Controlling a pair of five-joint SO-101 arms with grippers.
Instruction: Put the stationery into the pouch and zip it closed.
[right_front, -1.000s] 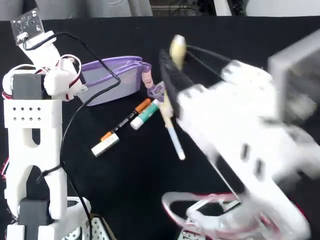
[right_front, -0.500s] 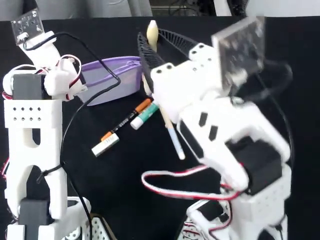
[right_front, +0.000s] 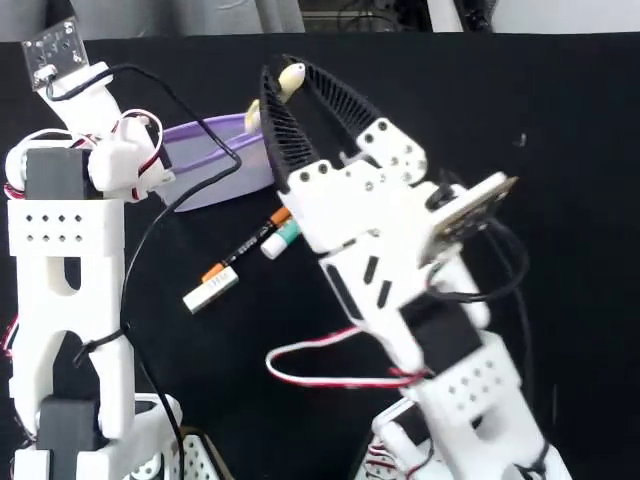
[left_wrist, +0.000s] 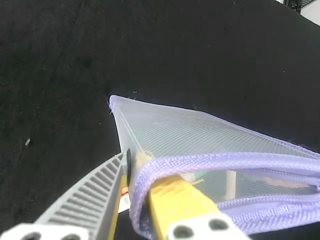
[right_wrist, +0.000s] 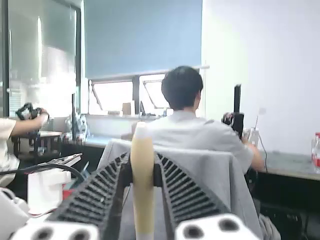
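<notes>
Two holds: your left gripper (left_wrist: 135, 167) pinched the limp pouch (left_wrist: 200, 135) by its rim, your right gripper (right_front: 283, 75) clamped the cream pen (right_wrist: 142, 150), probably light, stiff, slick.

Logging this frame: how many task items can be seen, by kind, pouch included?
purple pouch: 1
orange-and-black marker: 1
green-and-white stick: 1
white block: 1
cream stick, held in the right gripper: 1
Total: 5
</notes>
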